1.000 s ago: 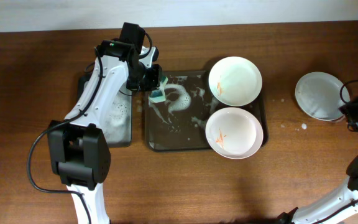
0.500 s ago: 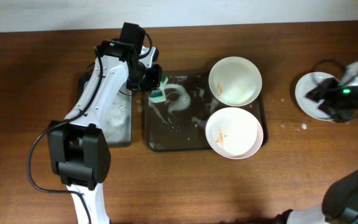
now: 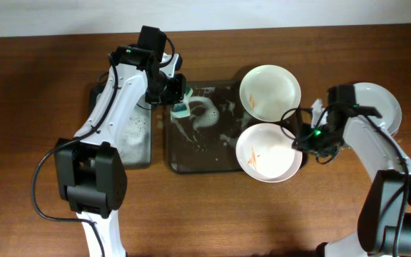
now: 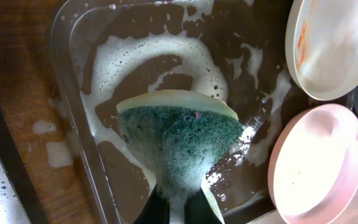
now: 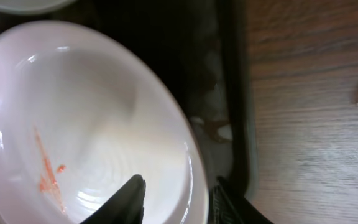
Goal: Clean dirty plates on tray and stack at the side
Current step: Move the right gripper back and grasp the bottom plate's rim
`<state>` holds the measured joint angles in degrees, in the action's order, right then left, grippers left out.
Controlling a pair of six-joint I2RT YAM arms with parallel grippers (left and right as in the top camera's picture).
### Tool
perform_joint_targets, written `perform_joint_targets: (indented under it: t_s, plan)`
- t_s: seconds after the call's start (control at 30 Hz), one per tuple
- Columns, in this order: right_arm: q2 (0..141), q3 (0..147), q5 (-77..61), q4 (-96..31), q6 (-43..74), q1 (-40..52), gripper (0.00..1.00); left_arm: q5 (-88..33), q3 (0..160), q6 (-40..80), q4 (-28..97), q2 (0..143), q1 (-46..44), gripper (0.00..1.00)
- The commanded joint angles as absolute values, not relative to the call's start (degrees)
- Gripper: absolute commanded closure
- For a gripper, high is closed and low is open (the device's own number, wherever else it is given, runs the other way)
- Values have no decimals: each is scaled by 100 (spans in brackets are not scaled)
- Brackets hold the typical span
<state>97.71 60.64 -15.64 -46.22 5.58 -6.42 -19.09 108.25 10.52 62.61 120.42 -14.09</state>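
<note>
Right arm (image 3: pixel 369 139) partly hiding side plate (image 3: pixel 384 103); near plate (image 5: pixel 92 124) blurred, cut by bottom edge; sponge (image 4: pixel 176 140) base cropped

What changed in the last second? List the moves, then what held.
The right tool swung left from the side plate on the table to the tray's right edge. It now sits open astride the near plate's rim, not yet gripping. The left tool stayed put over the tray, shut on the sponge. All three plates lie where they were.
</note>
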Motion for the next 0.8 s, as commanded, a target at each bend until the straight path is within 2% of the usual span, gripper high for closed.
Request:
perform_joint_targets:
  t_s: [0.0,0.1,0.27,0.43,0.47,0.53,0.77]
  plan:
    - [9786,5802,-1258,-4449,624,-526,64,-1909,10901,1107,6274,11898,-1424,99]
    - [9786,5778,-1168,-4399,624,-526,64,-1907,10901,1107,6274,11898,-1424,99]
    - [9786,5673,-1175,-4322,626,-526,78,-1907,10901,1107,6272,11898,-1424,99]
    - [9786,5500,-1179,-4300,624,-526,80,-1907,10901,1107,6272,11898,-1424,99]
    - [9786,5481,-1205,-4300,624,-526,82,-1907,10901,1107,6272,11898,-1424,99]
    - [9786,5478,-1385,-4276,624,-523,96,-1907,10901,1107,6272,11898,-1424,99]
    - [9745,5498,-2147,-4241,626,-513,96,-1916,10903,1107,6292,11843,-1417,99]
